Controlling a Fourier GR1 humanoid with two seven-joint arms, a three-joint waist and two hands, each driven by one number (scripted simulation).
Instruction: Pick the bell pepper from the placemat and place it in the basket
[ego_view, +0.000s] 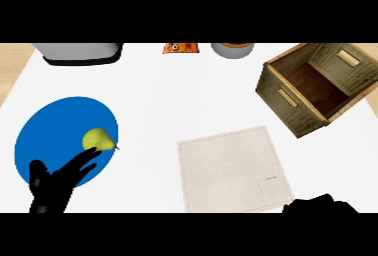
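**Head view.** A white surface (162, 100) carries the task's receptacle, a wooden slatted basket (284, 102), at upper right. It sits upright, turned at an angle to the surface's edges, its open top facing the viewer and nothing visible inside. A pale rectangular placemat (232, 167) lies flat at lower centre, well apart from the basket. No bell pepper shows on the placemat or anywhere else in this view.

The only fruit-like item is a yellow-green, pear-shaped object (98, 139), resting on a blue plate (52, 125) at left and set apart from the placemat.

The left robot hand (48, 192) enters at lower left. It is open, with straight fingers (87, 157) lying over the plate's lower edge and pointing toward the pear-shaped object. The fingertips reach just beside it, or touch it, but nothing is grasped.

The right robot hand (321, 205) shows only as a dark mass at the lower edge, next to the placemat's near right corner. Whether it is open, closed or gripping something cannot be told. It is plausible that the bell pepper is hidden within this hand, but that is a judgement and not something seen.

Along the far edge stand a grey appliance (81, 52), an orange packet (180, 48) and a grey cup (232, 50), all outside the likely path from placemat to basket.
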